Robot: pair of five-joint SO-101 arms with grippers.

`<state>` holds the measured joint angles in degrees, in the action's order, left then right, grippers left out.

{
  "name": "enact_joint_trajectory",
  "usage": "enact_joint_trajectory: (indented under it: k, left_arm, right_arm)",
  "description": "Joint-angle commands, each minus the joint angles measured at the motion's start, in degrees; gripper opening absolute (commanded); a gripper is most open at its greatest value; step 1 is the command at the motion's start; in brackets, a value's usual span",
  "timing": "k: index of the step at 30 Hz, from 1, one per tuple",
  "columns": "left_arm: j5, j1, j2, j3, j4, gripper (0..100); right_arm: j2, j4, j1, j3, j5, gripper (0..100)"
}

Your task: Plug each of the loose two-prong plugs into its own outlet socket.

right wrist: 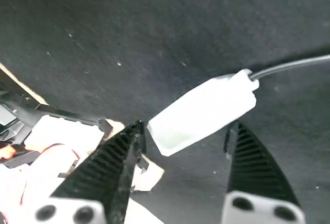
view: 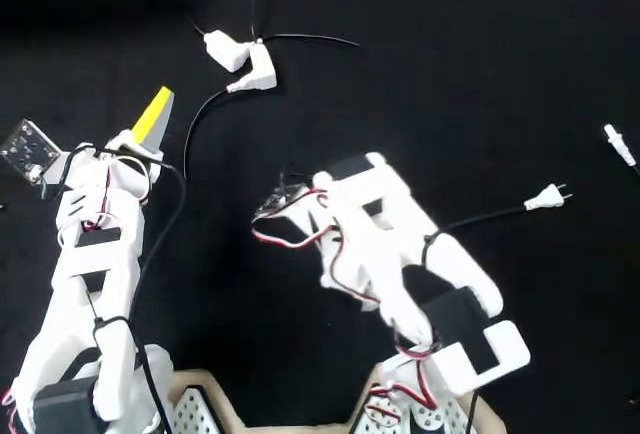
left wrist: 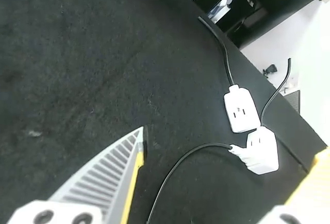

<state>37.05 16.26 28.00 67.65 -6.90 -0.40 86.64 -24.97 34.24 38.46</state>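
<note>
1. While the left gripper (view: 153,114) hangs over the left part of the black table (view: 480,74), its two fingers stand wide apart and hold nothing.
2. An empty socket (left wrist: 240,111) lies flat toward the far side of the table. Its slots face up, and its cord runs off toward the far edge.
3. A second socket (left wrist: 263,152) lies just beside the empty one, corner to corner.
4. A white plug (left wrist: 238,150) is seated against the side of the second socket. Its black cord curves back across the table toward the left arm.
5. The right arm is folded low over the middle of the table. The right gripper (right wrist: 184,131) sits around a white block (right wrist: 206,111) that has a black cord at one end.
6. I cannot tell whether the right gripper clamps that block or only straddles it.
7. A loose plug (view: 547,195) lies flat on the table to the right of the right arm. It is well apart from both sockets.
8. The loose plug's two prongs point toward the right edge of the table. Its black cord runs back under the right arm.
9. A small white piece (view: 620,144) lies near the right edge, beyond the loose plug. It is too small to tell what it is.
</note>
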Motion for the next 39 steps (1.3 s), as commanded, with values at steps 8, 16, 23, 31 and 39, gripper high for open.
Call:
enact_joint_trajectory:
  k: [8,16,23,31,39]
  left_arm:
    - [0.4,-0.3,0.2,-0.5,-1.2,47]
    - [0.4,-0.3,0.2,-0.5,-1.2,47]
    - [0.4,-0.3,0.2,-0.5,-1.2,47]
    - [0.4,-0.5,-1.0,-0.7,-1.2,47]
    - [0.3,-0.6,-10.2,-1.6,-11.5,47]
  right_arm:
    - [-2.4,0.4,-10.9,-4.3,-7.9,24.0]
    - [-2.4,-1.0,-1.5,-6.2,-8.9,24.5]
    - [-2.4,-4.0,5.8,-7.4,-16.6,32.6]
    - [-10.2,-9.1,-2.5,-1.1,-26.4,34.5]
    - [-26.3,-21.1,-4.9,15.6,-29.6,32.1]
